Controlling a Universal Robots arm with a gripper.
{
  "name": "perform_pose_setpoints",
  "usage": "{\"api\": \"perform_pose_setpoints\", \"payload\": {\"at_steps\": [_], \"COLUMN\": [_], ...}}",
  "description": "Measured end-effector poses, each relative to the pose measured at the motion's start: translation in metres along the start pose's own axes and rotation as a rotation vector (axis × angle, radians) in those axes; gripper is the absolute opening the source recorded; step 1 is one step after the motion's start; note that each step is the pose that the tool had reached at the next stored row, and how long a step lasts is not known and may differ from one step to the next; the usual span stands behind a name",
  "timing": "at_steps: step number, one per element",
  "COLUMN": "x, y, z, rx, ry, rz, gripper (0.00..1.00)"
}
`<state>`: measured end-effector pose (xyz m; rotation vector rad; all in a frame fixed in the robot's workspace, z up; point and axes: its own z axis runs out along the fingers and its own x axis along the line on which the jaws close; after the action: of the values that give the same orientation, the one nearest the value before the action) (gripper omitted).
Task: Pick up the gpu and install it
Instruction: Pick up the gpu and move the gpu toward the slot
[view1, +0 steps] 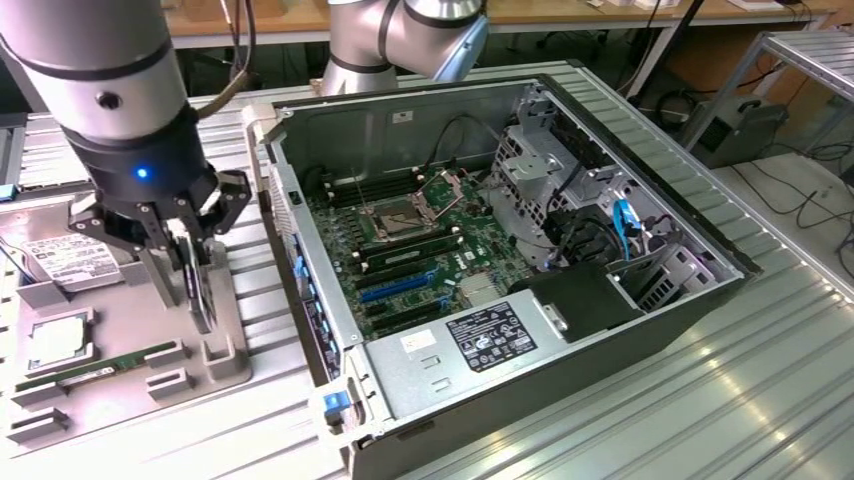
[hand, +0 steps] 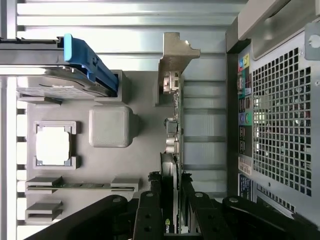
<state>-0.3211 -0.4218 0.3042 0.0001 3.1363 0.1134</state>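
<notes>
Gripper (hand: 171, 179) sits clamped on the upright gpu (hand: 171, 135) between its fingers; it already hangs free of the tray (hand: 145, 150) beneath.

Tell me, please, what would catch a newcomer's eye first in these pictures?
The big open black computer case lies on its side across the exterior view's middle and right, its green motherboard exposed. At the exterior view's left, the gripper hangs right at the thin black gpu card with its silver end bracket, which it holds on edge above a grey plastic parts tray.
</notes>
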Motion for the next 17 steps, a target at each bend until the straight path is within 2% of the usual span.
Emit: {"api": "perform_pose_setpoints", "payload": {"at_steps": [11, 17], "x": [-0.005, -0.015], "y": [0.0035, 0.003], "z": [-0.0524, -0.0836], "rx": [-0.0001, -0.0028], "ry": [-0.0001, 0.0001], "rz": [-0.001, -0.002], "gripper": [0.26, 0.26]}}
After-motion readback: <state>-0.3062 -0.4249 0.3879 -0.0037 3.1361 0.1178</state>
